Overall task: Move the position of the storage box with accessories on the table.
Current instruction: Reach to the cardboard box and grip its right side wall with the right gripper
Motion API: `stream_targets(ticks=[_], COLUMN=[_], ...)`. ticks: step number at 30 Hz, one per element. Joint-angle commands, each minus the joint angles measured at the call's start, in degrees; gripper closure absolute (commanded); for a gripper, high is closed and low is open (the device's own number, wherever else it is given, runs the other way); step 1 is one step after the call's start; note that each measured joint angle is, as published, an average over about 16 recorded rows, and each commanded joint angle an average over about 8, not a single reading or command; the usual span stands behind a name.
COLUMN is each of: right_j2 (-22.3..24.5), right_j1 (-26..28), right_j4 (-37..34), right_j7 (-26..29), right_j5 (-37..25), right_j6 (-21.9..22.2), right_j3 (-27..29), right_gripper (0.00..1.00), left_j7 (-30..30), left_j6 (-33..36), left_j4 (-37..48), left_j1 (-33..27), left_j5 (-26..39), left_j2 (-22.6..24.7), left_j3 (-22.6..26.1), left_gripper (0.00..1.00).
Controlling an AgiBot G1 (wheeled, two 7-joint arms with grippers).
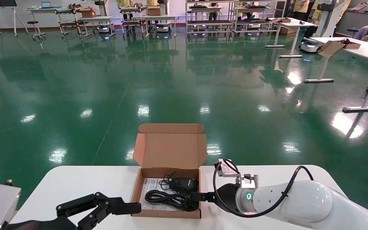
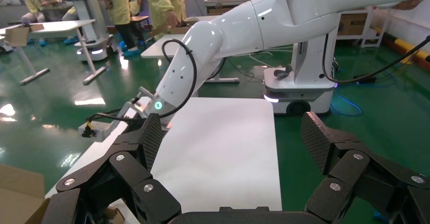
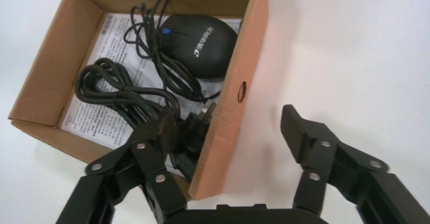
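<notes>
Left pincer (image 1: 129,208) raised high above the surface (image 1: 75,182), left of centre. Fingers spread wide with nothing between them. In the head view its tip overlaps the box's (image 1: 137,185) near-left corner; it doesn't touch.

Right pincer (image 3: 228,133) comes in from the right, nearer the far edge. It is open wide and straddles the box's right wall: one finger (image 3: 162,133) is inside the box on top of the cable (image 3: 116,89), the other finger (image 3: 304,133) is outside over bare surface. The wall sits in the gap, not clamped. In the head view the pincer (image 1: 200,196) shows only as a black tip at that wall; the white arm hides the rest.

Box is at the middle of the surface, closer to the far edge than the near one. The lid (image 1: 170,150) is open and stands upright at the far side, tuck flap on top.

Inside: black mouse (image 3: 200,44) toward the far-right corner, the coiled cable bundle at the near side, loose cable loops running between them. Both lie on a white printed sheet (image 3: 101,117) that lines the bottom.

From the left wrist, the left pincer (image 2: 233,143) has its pads (image 2: 317,140) far apart, bare surface (image 2: 218,153) visible through the gap, and the right arm (image 2: 213,46) beyond it.
</notes>
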Motion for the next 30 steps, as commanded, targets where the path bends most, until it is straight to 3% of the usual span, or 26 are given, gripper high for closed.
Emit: stream_targets(ticks=[1, 30], right_j2=[0.0, 0.1], right_j1=[-0.1, 0.6], right_j4=[-0.1, -2.0], right_j7=[0.0, -0.9], right_j5=[0.4, 6.0], right_j6=[0.2, 1.8], right_j3=[-0.6, -6.2], right_gripper=[1.0, 1.0], left_j7=[0.0, 0.0], left_j6=[0.0, 0.0], left_j4=[0.0, 0.0], left_j1=[0.0, 0.0], left_j5=[0.0, 0.0], left_j2=[0.0, 0.0], left_j3=[0.0, 0.1], left_gripper=[0.0, 0.0])
